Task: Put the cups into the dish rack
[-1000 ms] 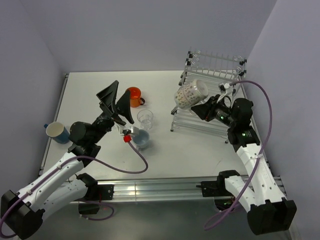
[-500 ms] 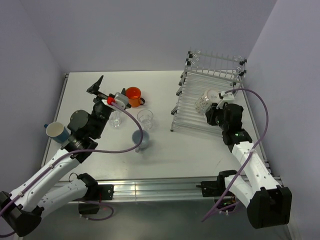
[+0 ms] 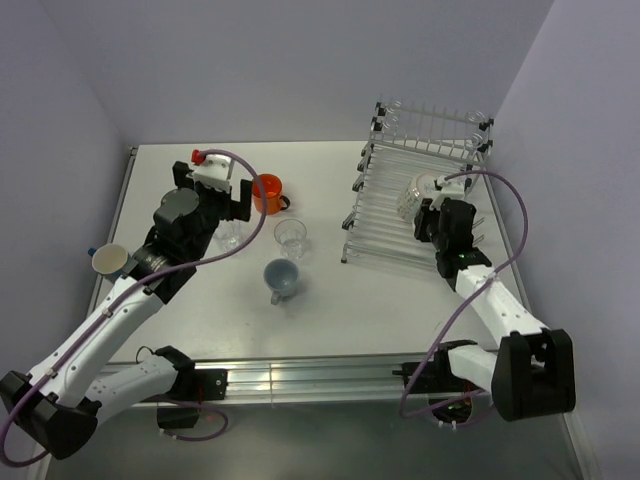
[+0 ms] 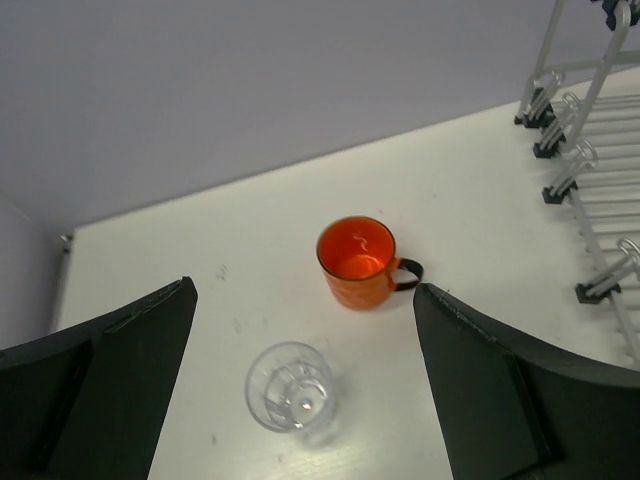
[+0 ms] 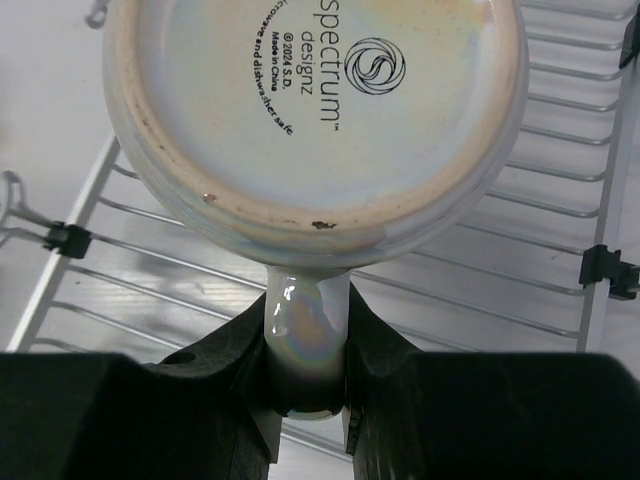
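My right gripper (image 3: 432,215) is shut on the handle of a white mug (image 3: 413,197), held bottom-up over the silver wire dish rack (image 3: 385,240). In the right wrist view the mug's base (image 5: 315,95) fills the top and the jaws (image 5: 308,350) pinch its handle. My left gripper (image 3: 222,205) is open and empty above a clear tumbler (image 3: 231,238), beside the orange mug (image 3: 266,192). The left wrist view shows that tumbler (image 4: 290,385) between the spread fingers and the orange mug (image 4: 357,262) beyond. A second tumbler (image 3: 290,238), a grey-blue mug (image 3: 281,278) and a blue mug (image 3: 110,260) stand on the table.
The rack's upright back section (image 3: 430,125) rises at the far right corner, close to the right wall. Its left edge with black clips shows in the left wrist view (image 4: 575,165). The blue mug sits at the table's left edge. Purple cables loop from both arms.
My left gripper has turned and come lower above the tumbler by the orange mug. My right gripper has carried the white mug farther over the rack and turned it bottom-up.
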Controlling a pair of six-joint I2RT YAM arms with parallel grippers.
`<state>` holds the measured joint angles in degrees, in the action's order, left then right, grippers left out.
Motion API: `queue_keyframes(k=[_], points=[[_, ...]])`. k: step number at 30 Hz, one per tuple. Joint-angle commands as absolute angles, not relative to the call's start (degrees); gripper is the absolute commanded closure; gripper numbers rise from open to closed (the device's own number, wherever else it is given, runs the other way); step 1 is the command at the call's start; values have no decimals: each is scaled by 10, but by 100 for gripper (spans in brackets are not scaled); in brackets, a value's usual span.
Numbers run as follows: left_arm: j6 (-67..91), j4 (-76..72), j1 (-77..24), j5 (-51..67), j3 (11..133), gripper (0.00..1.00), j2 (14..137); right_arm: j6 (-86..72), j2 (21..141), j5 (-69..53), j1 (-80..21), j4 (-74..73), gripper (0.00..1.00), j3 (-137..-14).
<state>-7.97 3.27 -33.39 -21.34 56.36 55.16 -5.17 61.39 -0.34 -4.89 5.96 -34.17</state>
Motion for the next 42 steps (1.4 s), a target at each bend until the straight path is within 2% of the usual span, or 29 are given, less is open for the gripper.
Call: queue_keyframes(k=[1,21,42], points=[[43,113,-328,-186,603,1,556,-41,648,32,-49,184,100,-401],[54,130,-308,-174,601,1,573,-14,850,90,-115,217,100,-549],[49,106,-275,-160,572,1,582,-10,936,116,-135,213,100,-615]])
